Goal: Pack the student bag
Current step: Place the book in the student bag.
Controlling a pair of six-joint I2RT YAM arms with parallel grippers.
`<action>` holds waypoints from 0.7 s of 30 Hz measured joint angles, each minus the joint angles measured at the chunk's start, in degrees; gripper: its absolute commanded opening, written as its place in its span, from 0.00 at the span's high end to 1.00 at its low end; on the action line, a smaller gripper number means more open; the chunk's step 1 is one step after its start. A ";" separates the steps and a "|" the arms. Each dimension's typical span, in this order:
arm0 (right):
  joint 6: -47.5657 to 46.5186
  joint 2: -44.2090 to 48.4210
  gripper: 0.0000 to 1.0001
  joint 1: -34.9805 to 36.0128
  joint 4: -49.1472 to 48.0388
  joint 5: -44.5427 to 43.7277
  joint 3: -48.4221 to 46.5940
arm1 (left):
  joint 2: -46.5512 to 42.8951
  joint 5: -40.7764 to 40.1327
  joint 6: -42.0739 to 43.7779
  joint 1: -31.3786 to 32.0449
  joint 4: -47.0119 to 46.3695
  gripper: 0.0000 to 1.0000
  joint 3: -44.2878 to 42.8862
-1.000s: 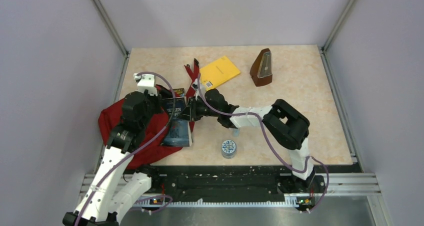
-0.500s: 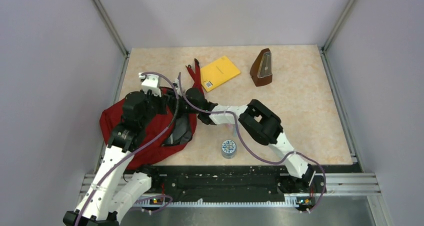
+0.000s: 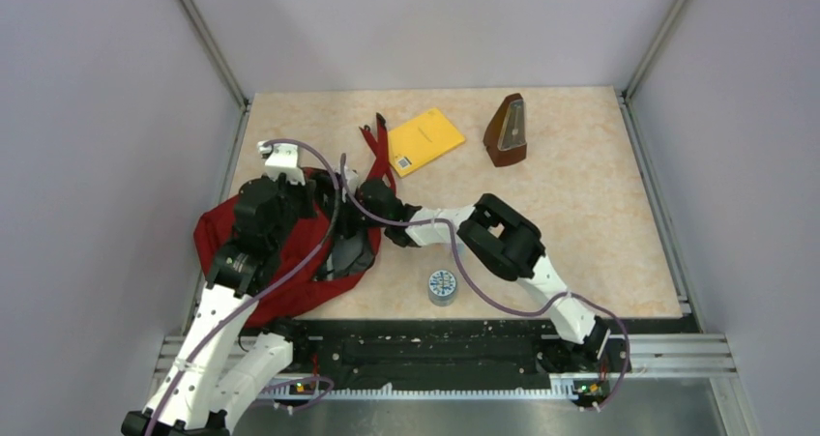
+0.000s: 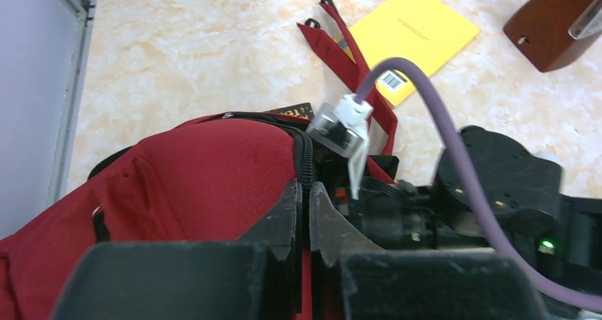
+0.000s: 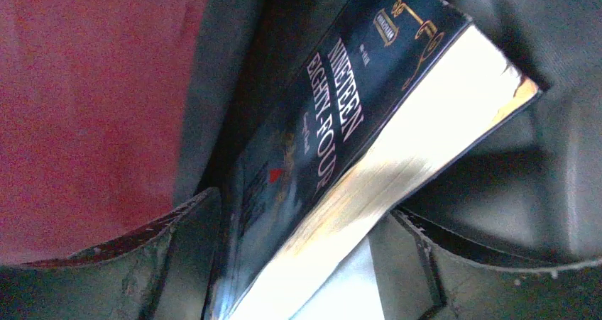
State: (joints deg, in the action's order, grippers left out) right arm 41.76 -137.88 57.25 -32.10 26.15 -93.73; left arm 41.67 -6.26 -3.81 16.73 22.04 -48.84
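Now the right claw (image 5: 302, 213) has sprung wide inside the student bag (image 5: 85, 86), freeing the Nineteen Eighty-Four paperback (image 5: 341, 121) between its fingers. The left claw (image 4: 304, 206) pinches the bag's rim, so the book looks packed.

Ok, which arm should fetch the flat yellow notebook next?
Right. The right claw stands open around the dark paperback inside the red fabric backpack; the left claw is shut on the bag's zipper edge.
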 measured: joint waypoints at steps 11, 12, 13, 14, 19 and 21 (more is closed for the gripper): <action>-8.09 15.85 0.07 0.00 0.31 -1.79 15.15 | -1.55 -8.22 -0.81 0.02 -0.15 1.00 0.22; -8.74 17.68 0.07 0.00 0.33 -2.43 16.59 | -1.55 -8.66 -0.83 0.02 -0.15 1.00 0.22; -9.35 19.56 0.07 0.00 0.33 -2.97 18.05 | -1.57 -9.25 -0.92 0.02 -0.15 1.00 0.22; -10.01 21.42 0.07 -0.02 0.33 -3.52 19.54 | -1.62 -9.86 -1.01 0.02 -0.17 1.00 0.22; -13.92 31.04 0.05 -0.22 1.99 -6.67 26.77 | -2.19 -14.64 -1.84 0.02 -0.15 1.00 0.22; -15.67 34.93 0.05 -0.55 3.50 -8.13 29.38 | -2.40 -17.86 -2.32 0.02 -0.15 1.00 0.22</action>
State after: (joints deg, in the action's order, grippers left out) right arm 26.09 -102.96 56.71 -28.60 18.02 -64.36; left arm 39.27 -24.12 -6.13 16.75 21.89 -48.62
